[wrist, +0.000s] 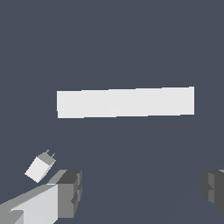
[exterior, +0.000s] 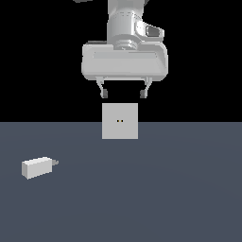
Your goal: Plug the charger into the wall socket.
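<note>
Pre-grasp: charger (exterior: 37, 167) not yet picked up.
Gripper (exterior: 123, 93) spread wide and empty above socket (exterior: 120, 121); next, probably reaching down to charger.

I can read no text, label, brand, number or sign anywhere: not on the socket (exterior: 120, 121), the charger (exterior: 37, 167), or my own gripper (exterior: 124, 94).

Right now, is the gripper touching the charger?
Apart. The exterior view shows the open gripper hanging above the wall socket, while the charger lies alone on the floor, far to that view's left.
</note>
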`<state>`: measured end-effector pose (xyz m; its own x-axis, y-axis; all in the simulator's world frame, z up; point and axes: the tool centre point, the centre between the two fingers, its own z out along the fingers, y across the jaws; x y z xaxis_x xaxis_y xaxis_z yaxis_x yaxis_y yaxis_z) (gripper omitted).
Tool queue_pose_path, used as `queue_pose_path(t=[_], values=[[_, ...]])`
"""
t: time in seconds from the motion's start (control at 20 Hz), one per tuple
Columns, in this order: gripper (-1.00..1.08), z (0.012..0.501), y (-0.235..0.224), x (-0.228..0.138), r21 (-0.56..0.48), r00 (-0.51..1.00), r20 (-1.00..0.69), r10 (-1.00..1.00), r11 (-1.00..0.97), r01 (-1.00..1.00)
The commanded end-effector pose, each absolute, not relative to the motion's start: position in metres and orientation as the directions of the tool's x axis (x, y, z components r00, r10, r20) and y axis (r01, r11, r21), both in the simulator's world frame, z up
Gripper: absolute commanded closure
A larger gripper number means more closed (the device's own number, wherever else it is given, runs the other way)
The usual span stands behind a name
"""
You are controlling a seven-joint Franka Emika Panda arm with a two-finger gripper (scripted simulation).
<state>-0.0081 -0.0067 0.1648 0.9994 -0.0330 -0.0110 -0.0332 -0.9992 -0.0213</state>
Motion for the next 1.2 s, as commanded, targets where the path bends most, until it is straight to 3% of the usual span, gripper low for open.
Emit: queue_pose_path(t=[0.0,1.15], values=[[-0.92,0.165,-0.007,-0.008,-0.021,0.999,-0.011,-0.033,-0.999,-0.033],[-0.92,0.139,0.042,-0.043,0.002,0.972,0.099,-0.215,-0.976,-0.216]])
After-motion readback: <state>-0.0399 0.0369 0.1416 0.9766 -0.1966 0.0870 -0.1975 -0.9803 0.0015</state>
